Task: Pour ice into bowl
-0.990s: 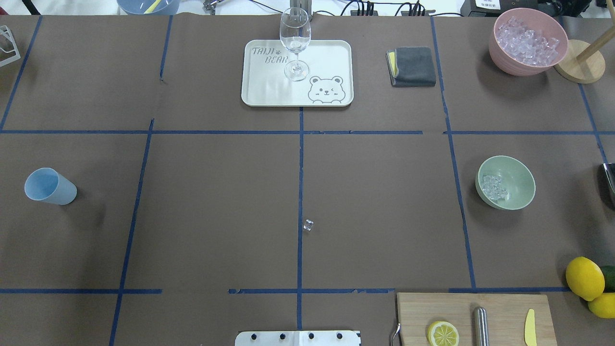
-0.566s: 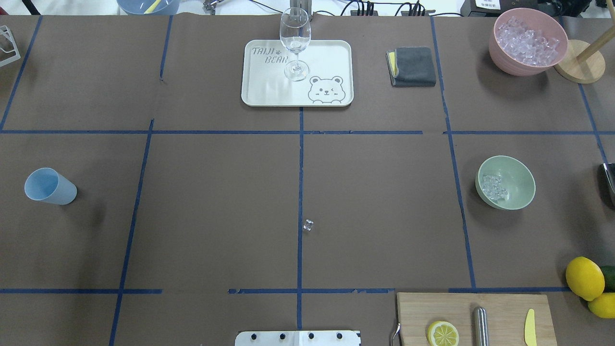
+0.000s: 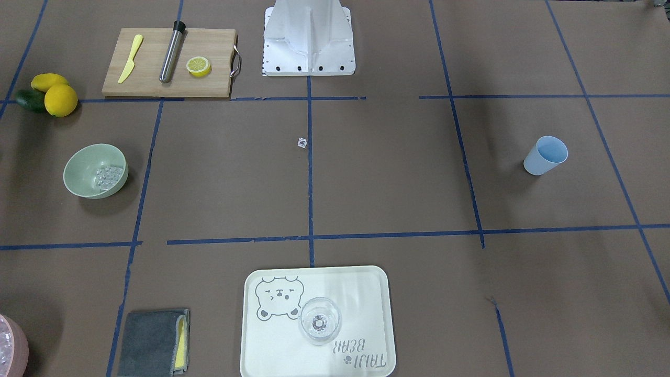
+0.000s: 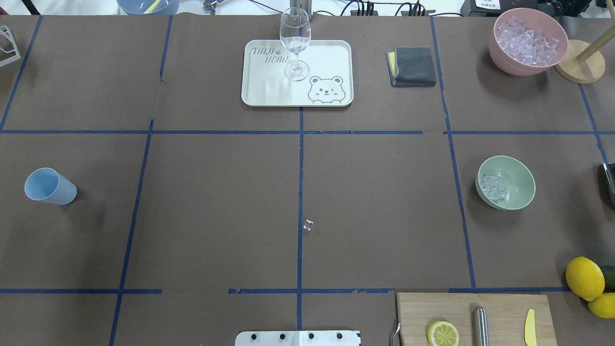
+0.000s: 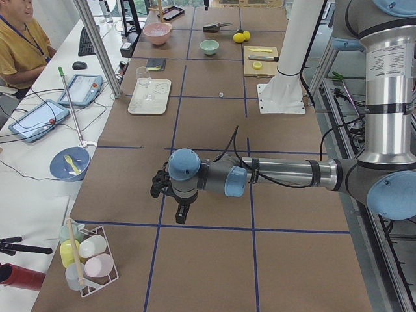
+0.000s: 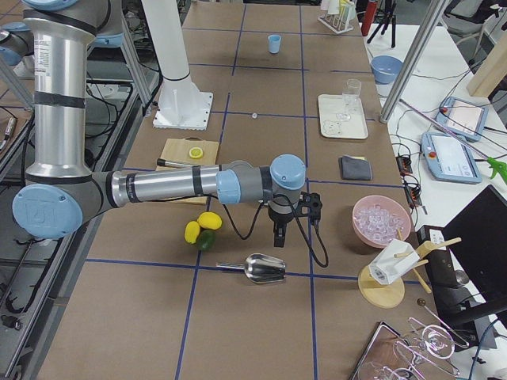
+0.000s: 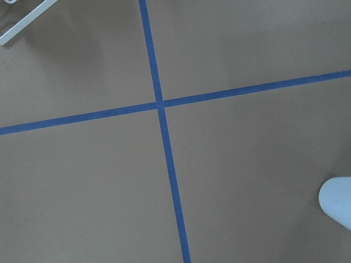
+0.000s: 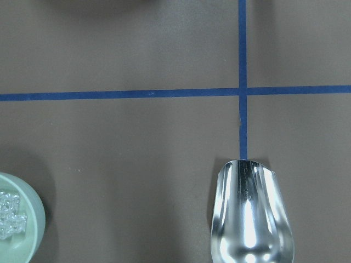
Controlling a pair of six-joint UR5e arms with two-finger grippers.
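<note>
The sage-green bowl (image 4: 520,185) stands at the right of the table with a small heap of ice (image 4: 495,187) inside; it also shows in the front view (image 3: 84,173) and at the right wrist view's lower left (image 8: 19,235). One stray ice cube (image 4: 308,225) lies near the table's centre line. The blue cup (image 4: 50,186) stands upright at the far left. My left gripper (image 5: 180,212) hangs over bare table, seen only from the side; I cannot tell its state. My right gripper (image 6: 279,234) hangs near a metal scoop (image 8: 249,219); I cannot tell its state.
A pink bowl (image 4: 499,53) full of ice stands at the back right beside a wooden stand. A tray (image 4: 326,57) bears a wine glass (image 4: 295,41). A grey cloth (image 4: 413,66), a cutting board (image 4: 499,312) with a lemon half, and lemons (image 4: 584,278) are on the right.
</note>
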